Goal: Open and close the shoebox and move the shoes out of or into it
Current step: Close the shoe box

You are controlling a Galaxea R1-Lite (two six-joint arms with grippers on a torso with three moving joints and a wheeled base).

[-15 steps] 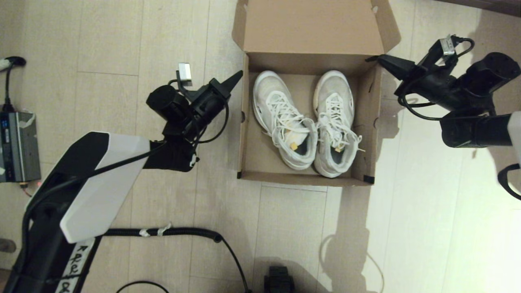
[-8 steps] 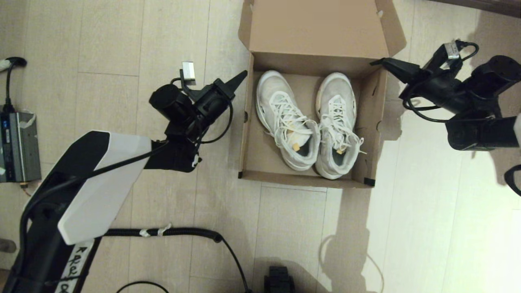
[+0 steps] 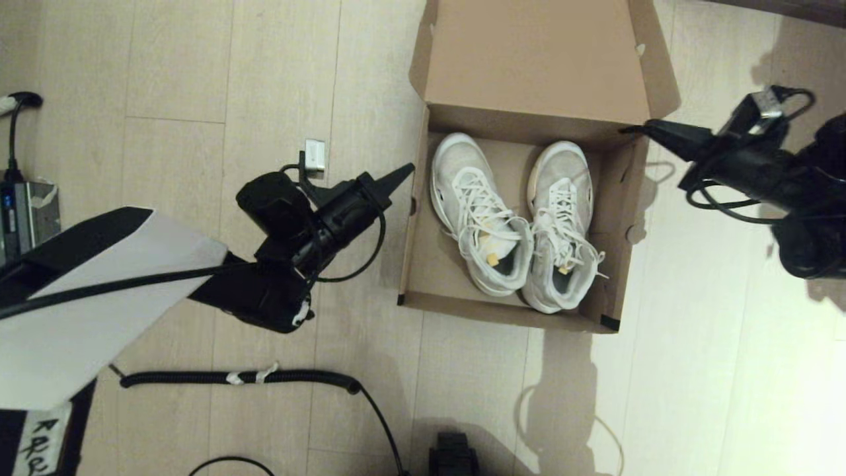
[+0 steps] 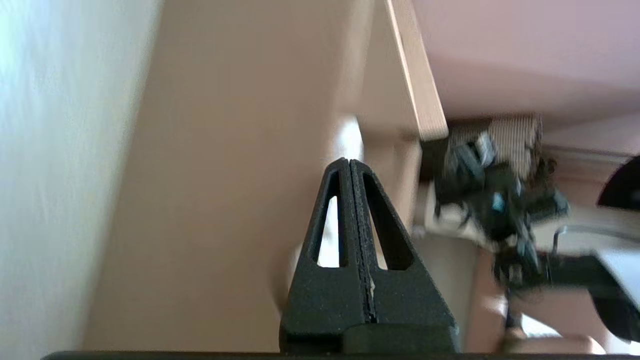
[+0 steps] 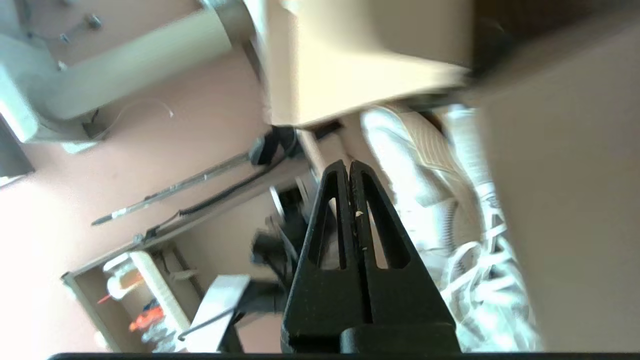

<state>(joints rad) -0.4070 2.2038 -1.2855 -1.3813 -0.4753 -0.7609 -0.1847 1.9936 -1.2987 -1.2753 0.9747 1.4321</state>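
The brown cardboard shoebox [image 3: 429, 277] lies open on the floor, its lid [image 3: 535, 59] folded back on the far side. Two white laced shoes [image 3: 486, 211] [image 3: 562, 225] sit side by side inside, toes toward the lid. My left gripper [image 3: 408, 169] is shut and empty, its tip against the outside of the box's left wall [image 4: 225, 165]. Shut as well, the right gripper [image 3: 628, 129] has its tip at the far right corner of the box rim. In the right wrist view the gripper [image 5: 348, 164] points past the lid flap toward the shoes [image 5: 430, 165].
A grey power unit [image 3: 26, 211] with a cable lies at the far left on the wooden floor. A coiled black cable [image 3: 264, 378] runs across the floor near my base. A small black object [image 3: 453, 456] stands at the near edge.
The box with the shoes has shifted right and nearer in the head view. Both grippers moved the same way with it, staying shut at its two sides.
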